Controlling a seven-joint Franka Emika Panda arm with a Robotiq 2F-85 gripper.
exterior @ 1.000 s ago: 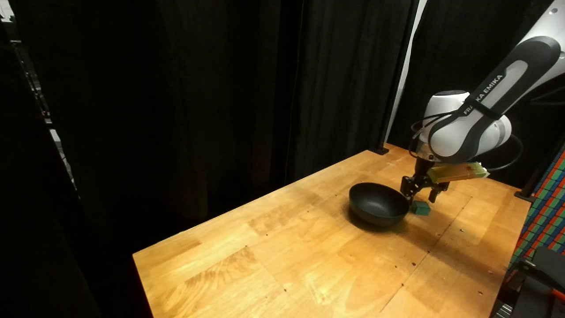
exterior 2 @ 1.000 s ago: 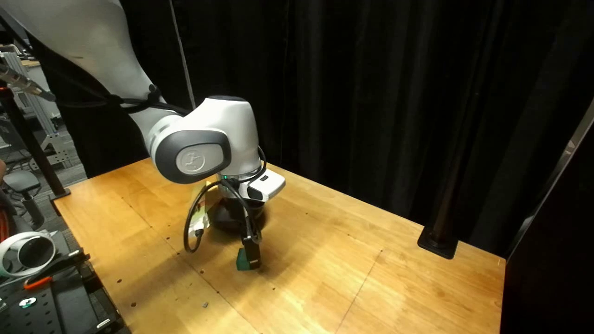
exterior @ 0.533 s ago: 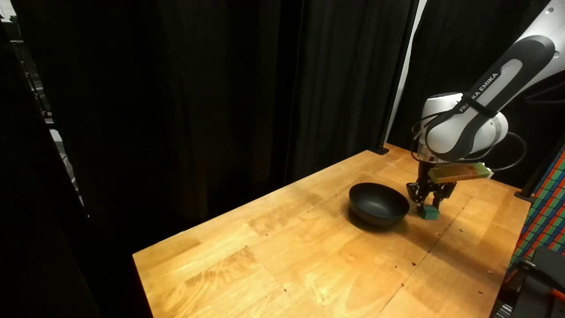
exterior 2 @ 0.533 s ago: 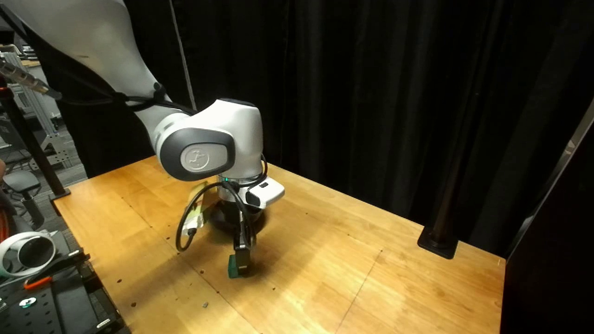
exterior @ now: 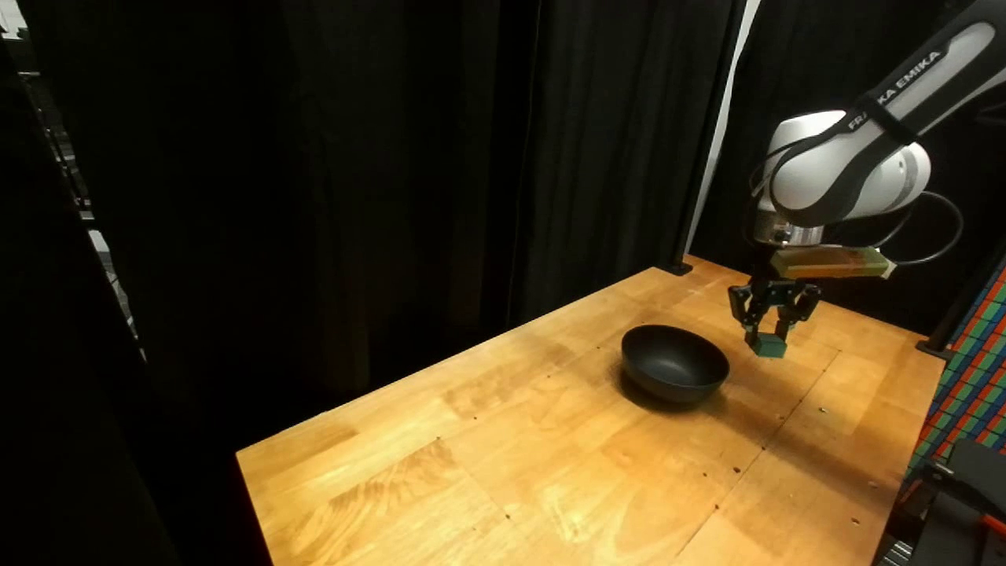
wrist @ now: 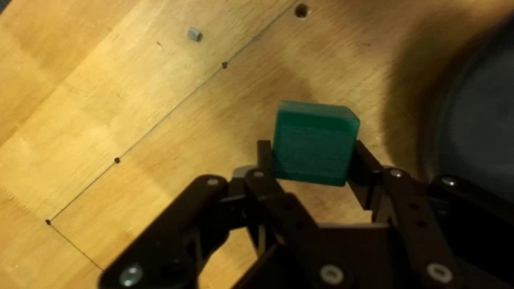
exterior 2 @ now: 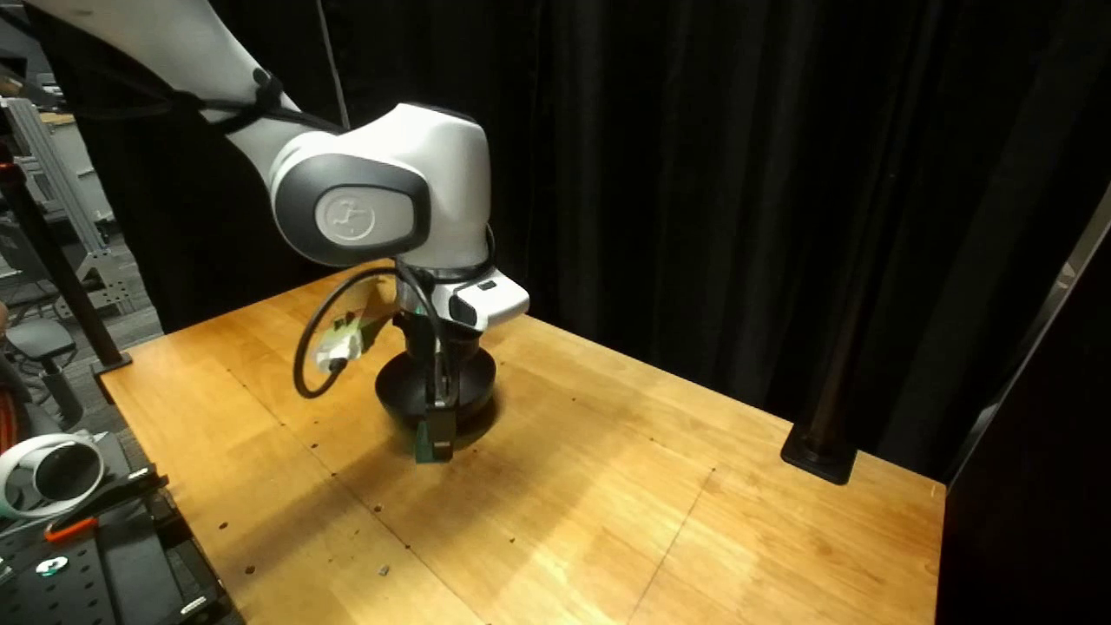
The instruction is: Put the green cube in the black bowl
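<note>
The green cube [wrist: 315,144] is pinched between the two black fingers of my gripper [wrist: 313,162], which is shut on it in the wrist view. Both exterior views show the cube [exterior: 769,346] [exterior 2: 424,444] raised off the wooden table, at the fingertips. The black bowl [exterior: 672,365] stands upright on the table beside the gripper, its inside bare in an exterior view. Part of the bowl [wrist: 478,120] shows at the right edge of the wrist view, a short way from the cube. The arm partly covers the bowl [exterior 2: 397,391] in an exterior view.
A small grey chip [wrist: 194,34] lies on the wooden table [exterior: 550,440]. Dark curtains [exterior: 409,196] hang behind, and a black post foot [exterior 2: 818,453] stands at the table's edge. A cart with tools [exterior 2: 95,555] adjoins one side.
Around the cube, the jaws have gone from open to shut. The cube, first shifted slightly away from the bowl along the table, has since risen with the gripper and arm. The bowl has stayed put.
</note>
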